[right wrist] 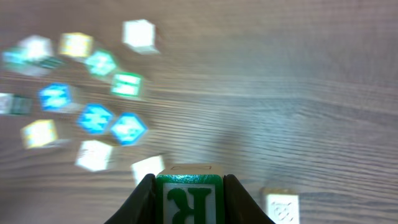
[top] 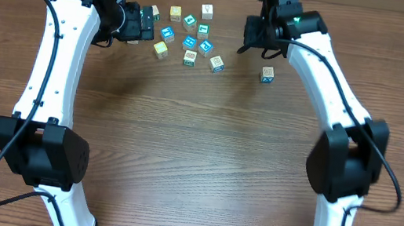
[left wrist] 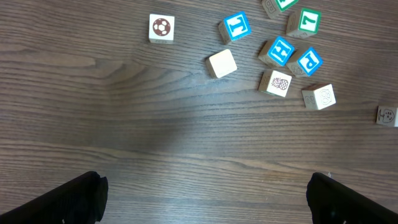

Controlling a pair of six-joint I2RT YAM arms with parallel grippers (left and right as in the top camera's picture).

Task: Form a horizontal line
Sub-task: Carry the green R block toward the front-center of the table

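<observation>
Several small wooden picture and letter blocks lie in a loose cluster at the far middle of the table. One lone block sits apart to the right. My right gripper hovers between the cluster and the lone block, shut on a green R block. The lone block lies just right of its fingers. My left gripper is open and empty, left of the cluster. In the left wrist view its fingers are spread wide over bare wood, and the blocks lie beyond them.
A soccer-ball block and a plain block sit at the left side of the cluster. The wooden table stretches toward the near edge. Both white arms reach over its left and right sides.
</observation>
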